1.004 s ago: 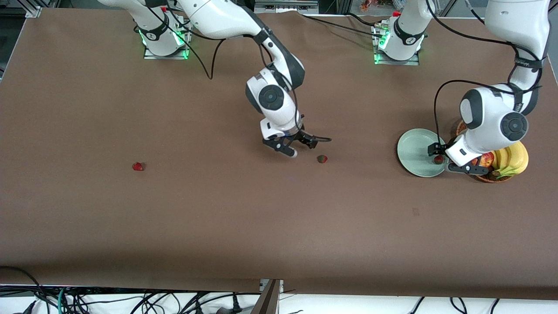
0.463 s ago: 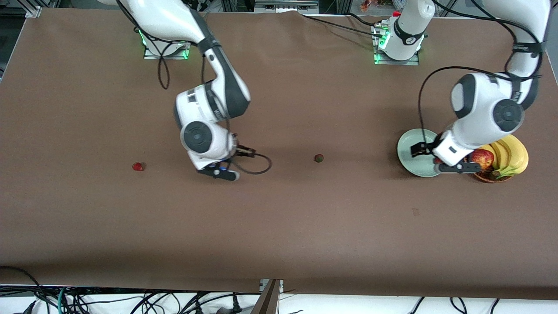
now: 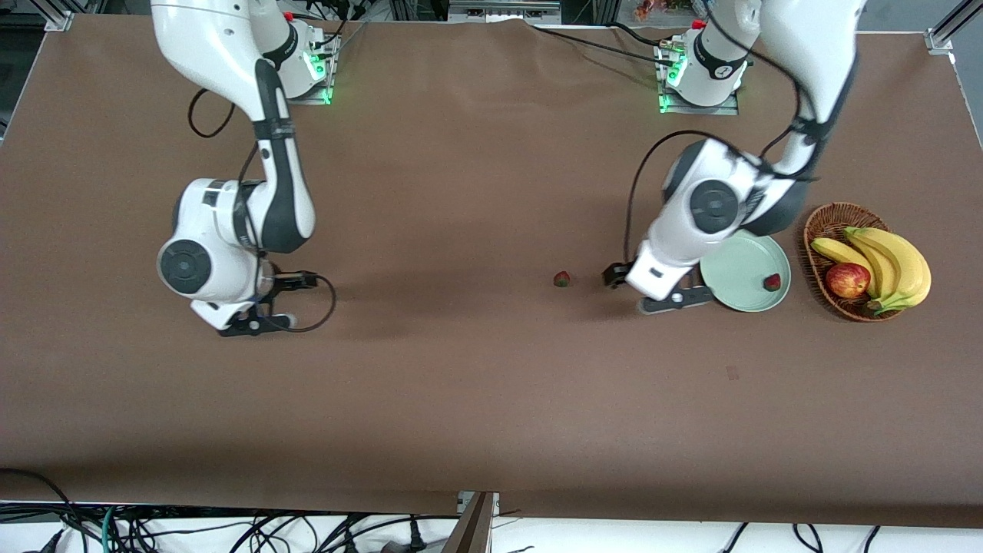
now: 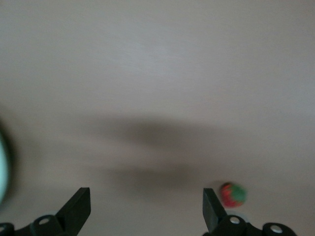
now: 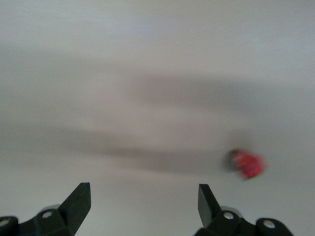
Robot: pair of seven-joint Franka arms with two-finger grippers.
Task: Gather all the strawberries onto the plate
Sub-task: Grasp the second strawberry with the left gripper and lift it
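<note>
One strawberry (image 3: 772,282) lies in the mint-green plate (image 3: 733,269), near the rim beside the basket. A second strawberry (image 3: 562,279) lies on the brown table mid-way along it. My left gripper (image 3: 651,296) is open and empty, well above the table between that berry and the plate. The left wrist view (image 4: 146,209) shows the berry (image 4: 233,194) just outside one finger and the plate's edge (image 4: 2,167). My right gripper (image 3: 257,322) is open and empty, well above the table toward the right arm's end. The third strawberry (image 5: 246,163) shows only in the right wrist view (image 5: 143,201), outside the jaws; the arm hides it in the front view.
A brown wicker basket (image 3: 825,211) with bananas (image 3: 891,265) and a red apple (image 3: 847,280) stands beside the plate at the left arm's end. Cables trail from both wrists.
The right arm swung from the middle berry to over the berry at its own end. The left gripper moved off the plate toward the middle berry, leaving a strawberry in the plate.
</note>
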